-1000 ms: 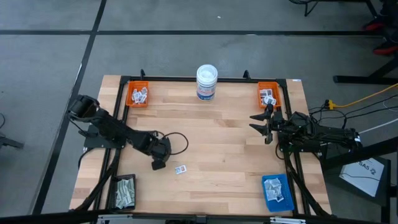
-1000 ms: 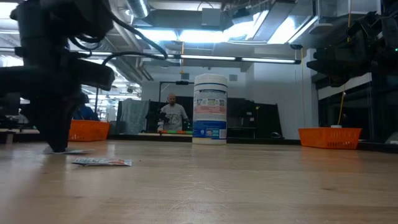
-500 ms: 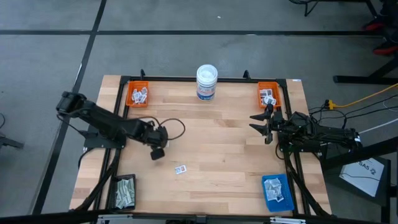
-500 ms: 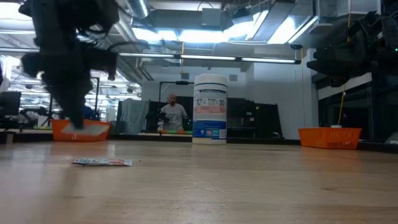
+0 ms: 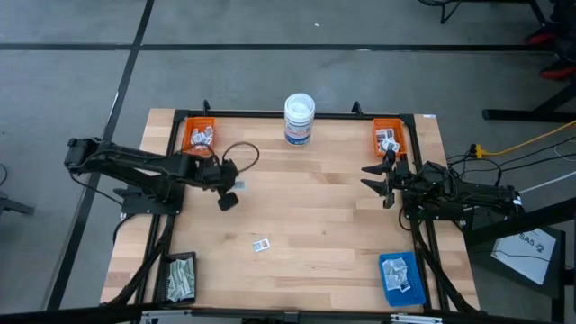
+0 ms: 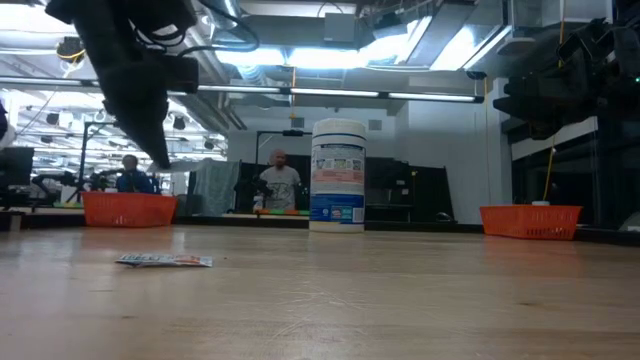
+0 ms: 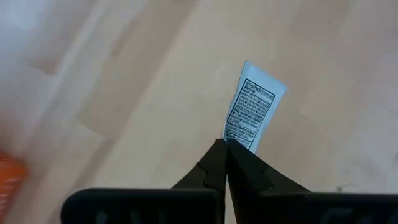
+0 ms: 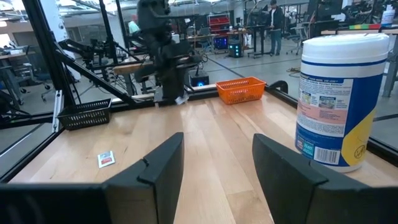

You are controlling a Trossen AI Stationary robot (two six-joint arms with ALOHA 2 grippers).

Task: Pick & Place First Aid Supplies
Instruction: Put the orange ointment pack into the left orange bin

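My left gripper [image 5: 227, 202] hangs above the table's left half, near the far-left orange tray [image 5: 200, 137], and is shut on a small white packet with blue-grey print [image 7: 254, 106]. In the low view it shows high up [image 6: 160, 155]. A second packet [image 5: 261, 244] lies flat on the wood closer to the near edge, also seen in the low view [image 6: 165, 261]. My right gripper [image 5: 384, 180] waits open by the right edge, next to the far-right orange tray [image 5: 389, 137]; its fingers [image 8: 214, 168] touch nothing. My left gripper pinches the packet between its two fingertips at one short end [image 7: 235, 138]. The fingers come from above, pointing down at a slant. The rest of the packet sticks out past the fingertips, lifted clear of the table.
A white round tub with a blue label [image 5: 300, 119] stands at the middle of the far edge. A black basket [image 5: 180, 277] holding strips sits at the near left corner, a blue tray [image 5: 400, 275] with packets at the near right. Both orange trays hold packets. People stand in the room beyond.
My left gripper has risen from the table near the loose packet and moved toward the far edge, toward the far-left orange tray, carrying its packet clear of the wood. The other packet has stayed in place.
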